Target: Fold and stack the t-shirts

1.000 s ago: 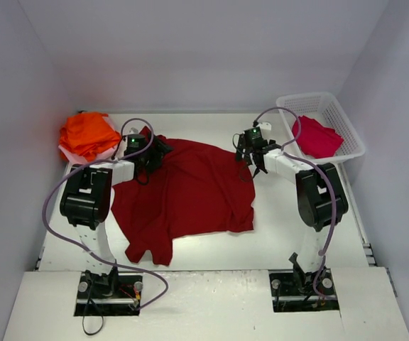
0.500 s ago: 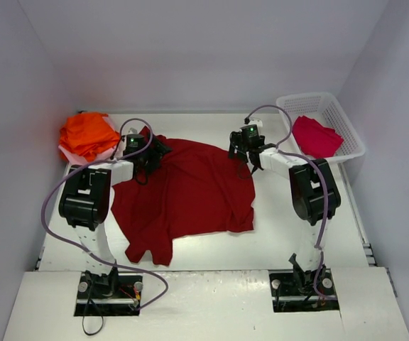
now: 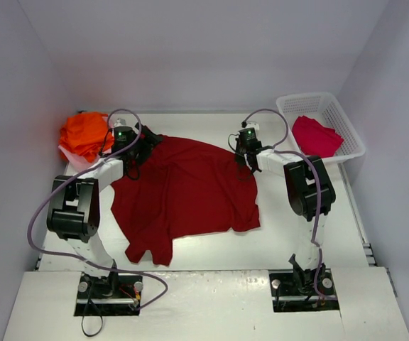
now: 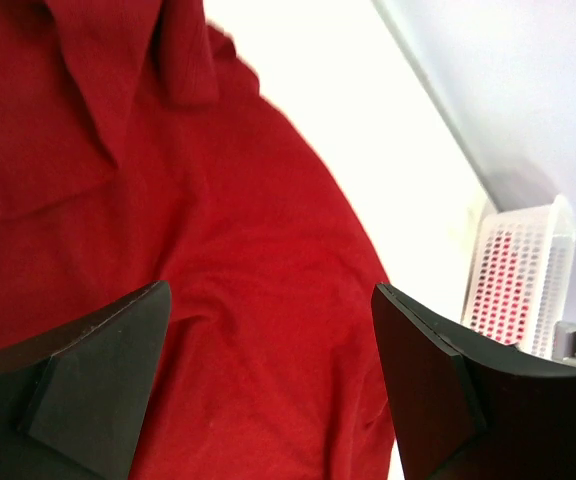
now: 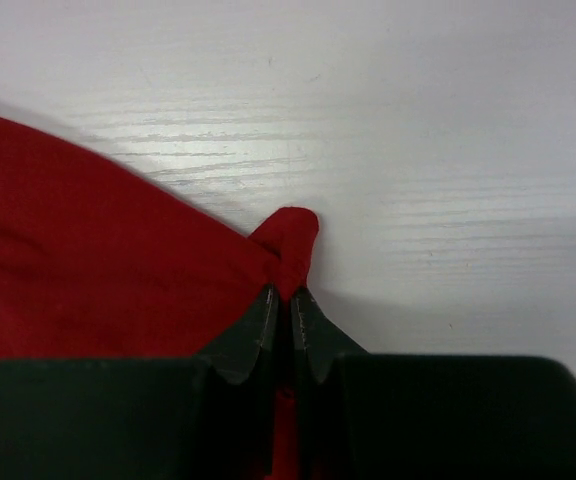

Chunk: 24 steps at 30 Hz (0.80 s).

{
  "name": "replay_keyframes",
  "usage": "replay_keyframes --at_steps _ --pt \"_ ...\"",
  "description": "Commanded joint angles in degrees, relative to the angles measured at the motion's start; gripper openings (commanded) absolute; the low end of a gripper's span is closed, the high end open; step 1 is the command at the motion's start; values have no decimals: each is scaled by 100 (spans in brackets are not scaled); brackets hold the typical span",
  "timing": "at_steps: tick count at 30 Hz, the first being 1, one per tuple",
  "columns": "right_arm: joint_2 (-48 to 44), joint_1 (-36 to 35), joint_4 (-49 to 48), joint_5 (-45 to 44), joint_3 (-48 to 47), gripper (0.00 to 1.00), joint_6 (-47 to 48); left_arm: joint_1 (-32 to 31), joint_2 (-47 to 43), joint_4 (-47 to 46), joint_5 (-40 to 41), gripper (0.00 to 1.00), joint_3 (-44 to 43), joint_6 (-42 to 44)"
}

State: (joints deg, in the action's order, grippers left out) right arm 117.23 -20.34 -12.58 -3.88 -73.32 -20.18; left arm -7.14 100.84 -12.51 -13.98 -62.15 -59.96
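On the white tabletop (image 3: 297, 234), between the two arms, a large dark red short-sleeved cloth t-shirt (image 3: 187, 192) lies spread out and mostly flat, with one sleeve trailing toward the near edge on the left. The right claw (image 5: 290, 300) is clenched on the shirt's far right corner. In the right wrist view its two black fingers (image 5: 253, 335) press together with a small fold of red cloth pinched between the tips. A nub of that cloth pokes out just beyond them onto the bare surface.

The left claw (image 4: 270, 287) hangs over the shirt's far left part, jaws spread wide and nothing between them (only creased red cloth below, with a folded edge toward the upper left of that view). Its fingertips are held clear above the cloth.

At the far left corner of the tabletop sits a heap of bright orange cloth t-shirts (image 3: 82, 133), just beside the left wrist, with what looks like a pale pink cloth edge (image 3: 67, 152) showing beneath it. At the far right a white plastic lattice basket (image 3: 353, 145) stands against the wall, apart from the dark red shirt. A crimson cloth t-shirt (image 3: 315, 136) lies crumpled inside it.
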Motion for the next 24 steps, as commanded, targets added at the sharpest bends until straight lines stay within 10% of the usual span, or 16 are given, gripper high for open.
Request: replay_keyframes --at_steps 1,24 --pt "-112 -14 -157 -306 -51 0 111 185 -398 -58 114 76 -315 178" --pt "-420 -32 -69 -456 178 0 217 441 1034 -322 466 76 -1756 1197"
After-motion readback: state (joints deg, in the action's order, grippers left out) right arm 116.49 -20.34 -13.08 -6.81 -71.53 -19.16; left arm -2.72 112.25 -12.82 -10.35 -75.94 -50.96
